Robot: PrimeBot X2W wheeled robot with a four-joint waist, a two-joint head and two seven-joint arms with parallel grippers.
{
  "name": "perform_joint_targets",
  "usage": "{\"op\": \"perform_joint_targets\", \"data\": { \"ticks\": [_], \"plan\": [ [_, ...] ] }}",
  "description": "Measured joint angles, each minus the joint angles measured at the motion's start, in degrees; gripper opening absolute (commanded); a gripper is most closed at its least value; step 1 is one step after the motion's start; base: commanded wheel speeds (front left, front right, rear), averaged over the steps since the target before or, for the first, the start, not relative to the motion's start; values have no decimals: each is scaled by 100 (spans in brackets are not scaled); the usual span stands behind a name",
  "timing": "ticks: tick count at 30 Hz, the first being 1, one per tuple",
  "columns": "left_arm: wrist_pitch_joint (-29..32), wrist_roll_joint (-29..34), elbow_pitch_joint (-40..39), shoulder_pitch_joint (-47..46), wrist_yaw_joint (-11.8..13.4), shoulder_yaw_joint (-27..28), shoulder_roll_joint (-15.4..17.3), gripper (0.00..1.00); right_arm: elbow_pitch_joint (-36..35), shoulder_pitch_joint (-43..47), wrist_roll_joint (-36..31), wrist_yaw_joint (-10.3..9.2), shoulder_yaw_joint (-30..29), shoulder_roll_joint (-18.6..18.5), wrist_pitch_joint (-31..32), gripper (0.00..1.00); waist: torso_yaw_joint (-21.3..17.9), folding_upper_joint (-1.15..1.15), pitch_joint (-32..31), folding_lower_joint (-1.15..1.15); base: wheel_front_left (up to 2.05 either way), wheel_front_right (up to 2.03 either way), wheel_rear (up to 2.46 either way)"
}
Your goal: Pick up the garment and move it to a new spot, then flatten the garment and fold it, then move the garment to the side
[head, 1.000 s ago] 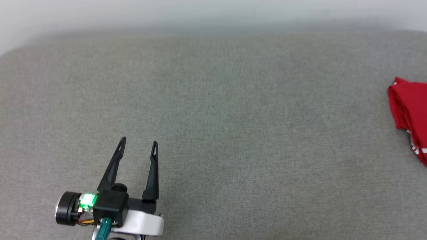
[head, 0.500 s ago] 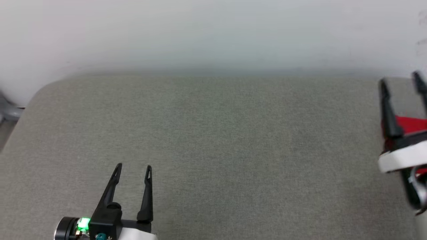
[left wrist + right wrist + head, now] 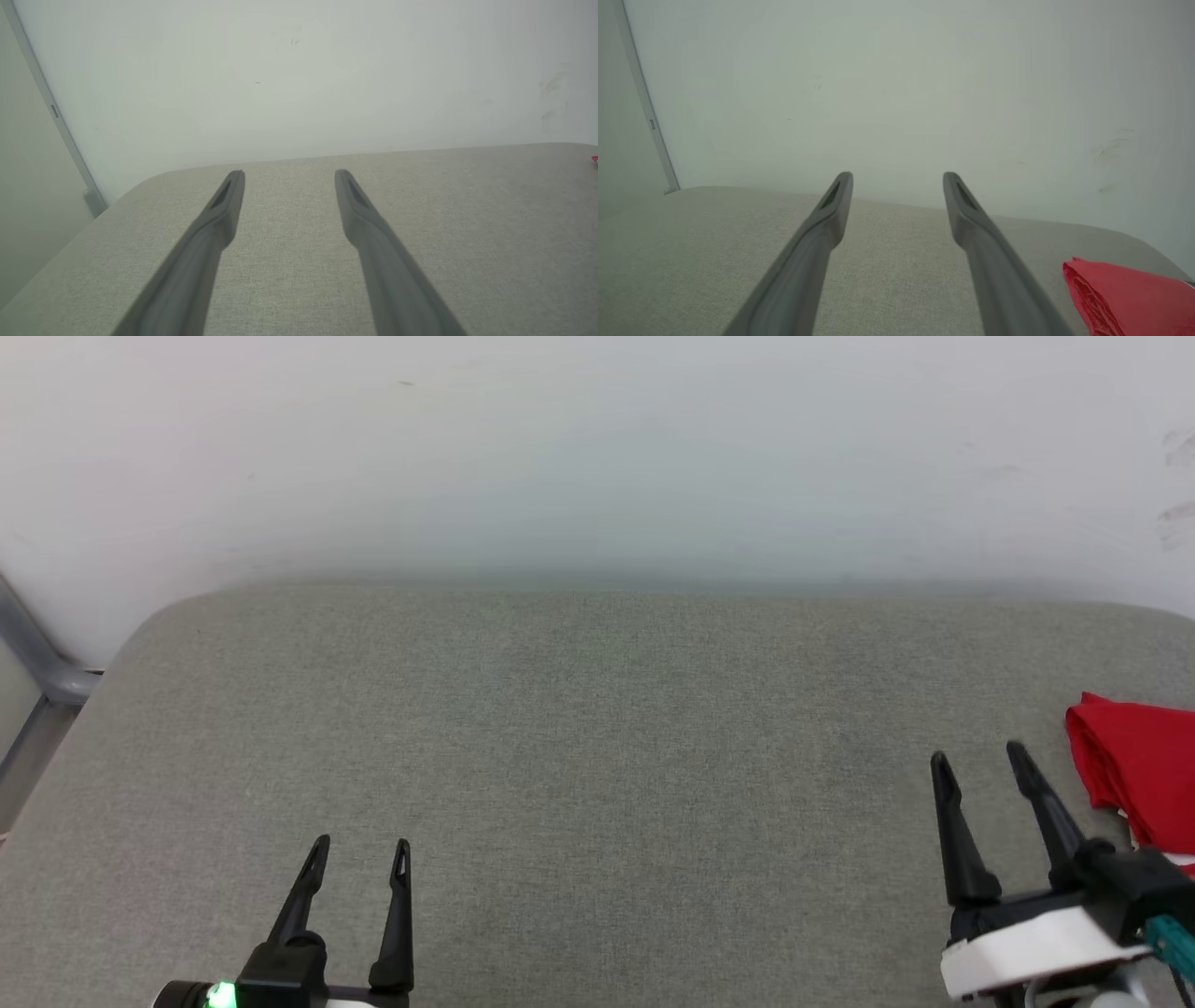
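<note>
The garment (image 3: 1137, 758) lies folded in a red stack at the far right edge of the grey padded surface (image 3: 597, 756), with a bit of white trim at its lower edge. In the right wrist view the garment (image 3: 1129, 298) sits at the lower right, just beside my right fingers. My right gripper (image 3: 980, 761) stands open a little left of the garment, holding nothing. My left gripper (image 3: 360, 847) is open at the lower left, far from the garment, with nothing between its fingers. The left gripper (image 3: 288, 173) hovers over bare grey cloth.
A pale wall (image 3: 597, 457) rises right behind the surface. A grey metal frame (image 3: 37, 663) stands past the rounded left corner. The surface's rounded far edge (image 3: 1148, 242) curves off just beyond the garment.
The head camera has tilted up, showing more wall. My right gripper has drawn back from over the garment and to the left. The left gripper keeps its place, still open.
</note>
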Motion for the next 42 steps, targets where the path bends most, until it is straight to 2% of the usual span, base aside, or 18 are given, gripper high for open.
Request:
{"op": "perform_joint_targets", "data": {
  "ticks": [16,28,29,35,42],
  "plan": [
    [0,-32,174,219,-361,98,-113,100,-586,1196,-204,-1,-552,318,0,100,15,0,-228,0,0,0,0],
    [0,-13,209,231,-485,182,-225,100,-628,1329,-3,-1,-560,334,0,100,4,0,-231,1,0,0,0],
    [1,-14,234,232,-482,188,-231,0,-610,1329,-3,0,-555,335,0,0,1,0,-232,1,0,0,0],
    [29,-45,571,320,-476,153,-276,0,-277,1361,33,0,-541,337,41,0,-1,0,-229,1,0,0,0],
    [212,-864,688,276,-526,224,-283,0,-148,1311,803,0,-543,337,234,0,-19,0,-200,1,0,0,0]
  ]
}}
